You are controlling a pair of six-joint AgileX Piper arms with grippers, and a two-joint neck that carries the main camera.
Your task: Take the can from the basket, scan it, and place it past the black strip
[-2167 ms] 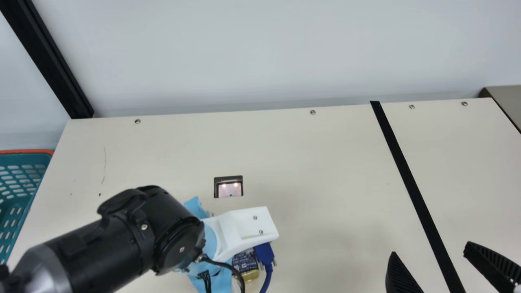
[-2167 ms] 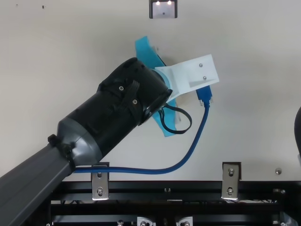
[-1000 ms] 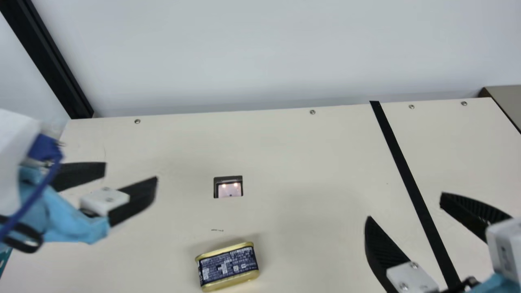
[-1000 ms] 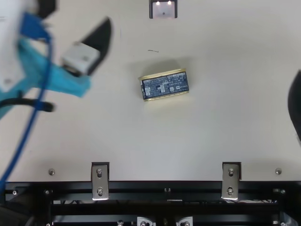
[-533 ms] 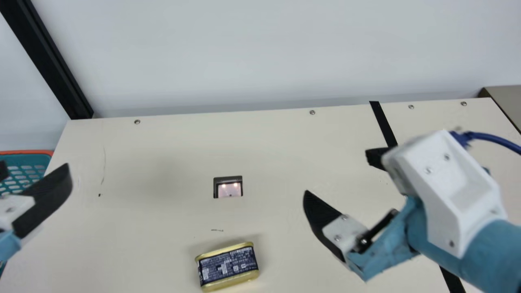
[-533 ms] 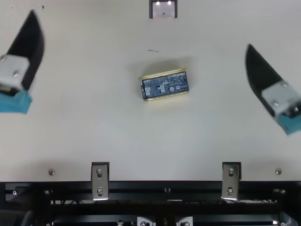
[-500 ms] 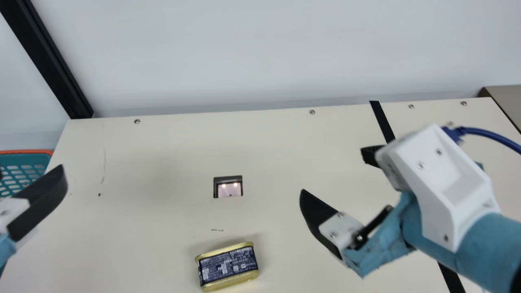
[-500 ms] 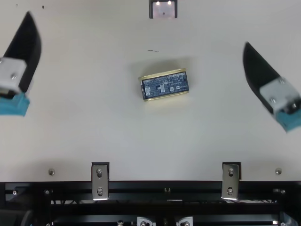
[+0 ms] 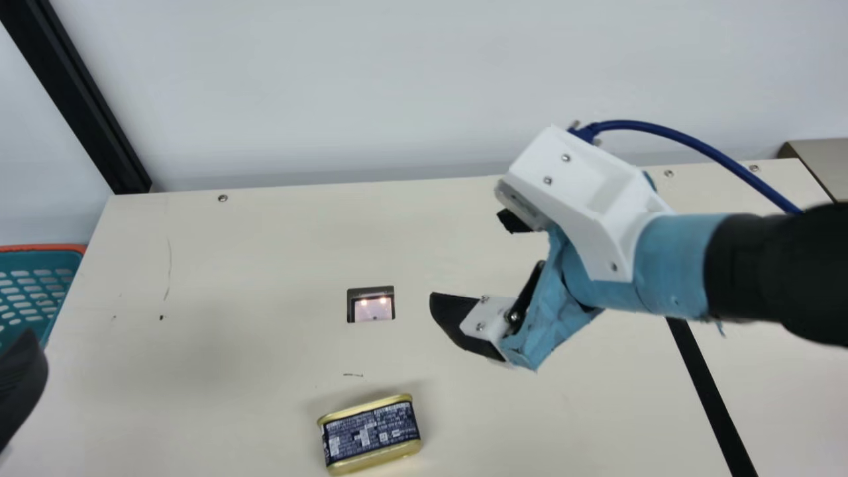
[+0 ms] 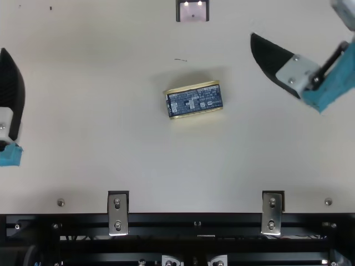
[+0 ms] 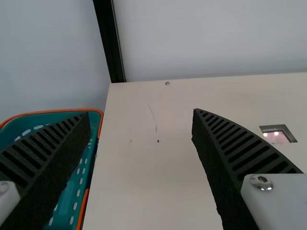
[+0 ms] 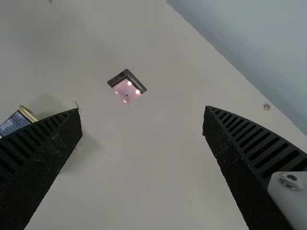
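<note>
Closest to the robot, a black rail point(image 10: 166, 221) is running along the edge of the table point(image 9: 265, 371), carrying two metal brackets point(image 10: 117, 213), all of it sitting on the robot's side of the scanner point(image 9: 373, 309). The can point(image 9: 370, 434) is lying on the table almost straight in from the scanner, slightly turned, and it's showing its dark blue label between gold rims. Out to the scanner's left, well apart and on the nearer side, the left gripper point(image 10: 12, 97) is hovering; in its wrist view its two fingers are standing wide apart with nothing between them. The can is lying off to the right of those fingers, well clear of them.

A thin mark point(image 9: 353, 375) is showing just between the can and the scanner. Then, just right of the scanner, the right gripper point(image 9: 468, 256) is hanging above the table, its fingers spreading wide and gripping nothing. I'm seeing the can outside their gap, partly hiding behind one finger in the right wrist view, and not being held.

Over on the scanner's far left, the teal basket point(image 9: 40, 248) with its orange rim is sitting beside the table, while the black strip point(image 9: 712, 397) is slanting along on the scanner's right, partly passing under the right arm. Beyond the scanner, a pale wall point(image 9: 331, 86) is rising behind everything
</note>
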